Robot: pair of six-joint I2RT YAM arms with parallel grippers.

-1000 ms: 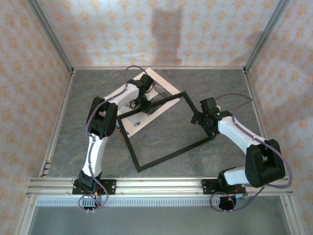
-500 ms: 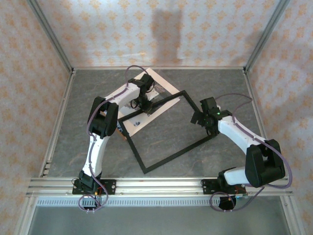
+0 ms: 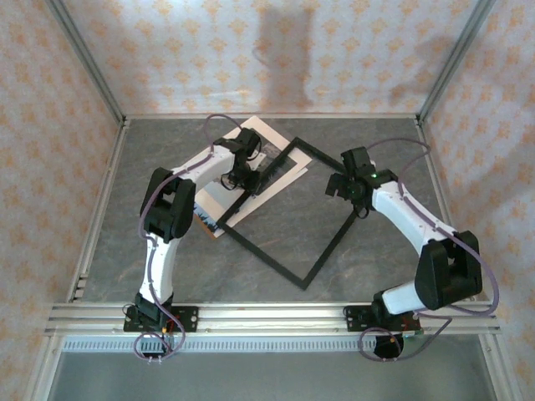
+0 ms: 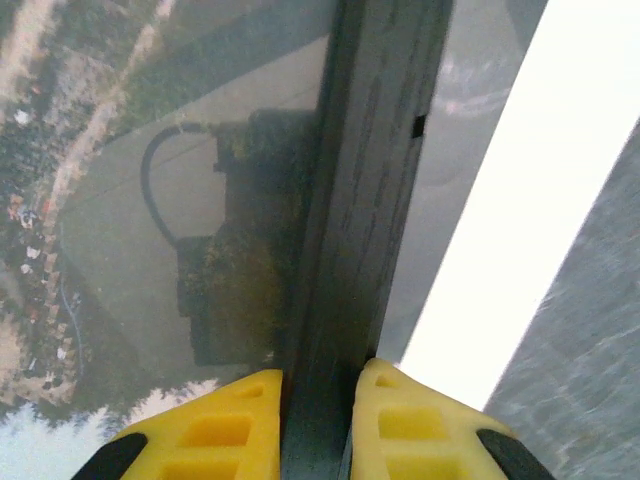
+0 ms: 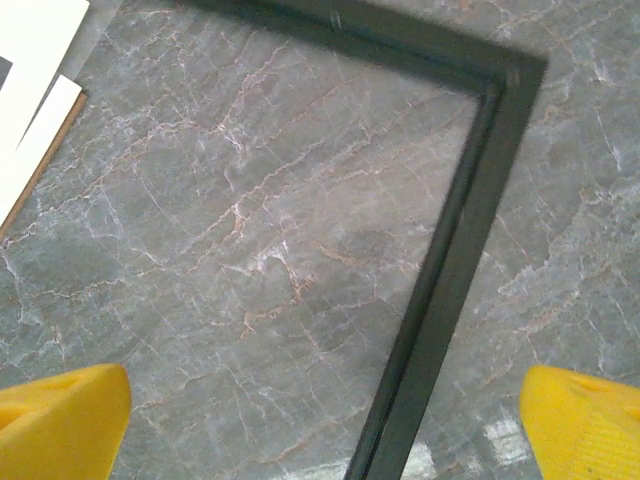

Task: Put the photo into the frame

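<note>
The frame [image 3: 264,257], thin and black, lies flat as a diamond in mid-table, its far-left part over the photo [image 3: 269,134]. My left gripper [image 3: 249,180] is shut on the frame's far-left bar. In the left wrist view that dark bar [image 4: 370,200] runs between the yellow fingers [image 4: 225,425], which press on both of its sides. To the bar's left is the photo's green hillside [image 4: 80,200], and to its right the white border [image 4: 520,200]. My right gripper [image 3: 347,190] hovers open over the frame's right corner [image 5: 505,80], with nothing between its fingers [image 5: 60,420].
A brown board edge [image 5: 40,150] peeks from under the white sheet at the top left of the right wrist view. Grey marble table [image 3: 376,142] lies all round. Patterned walls and metal posts [image 3: 88,67] close in the back and sides.
The left gripper has closed on the frame's bar. The frame has swung round, its near corner going right and its far side sliding over the photo. The right gripper moved slightly back.
</note>
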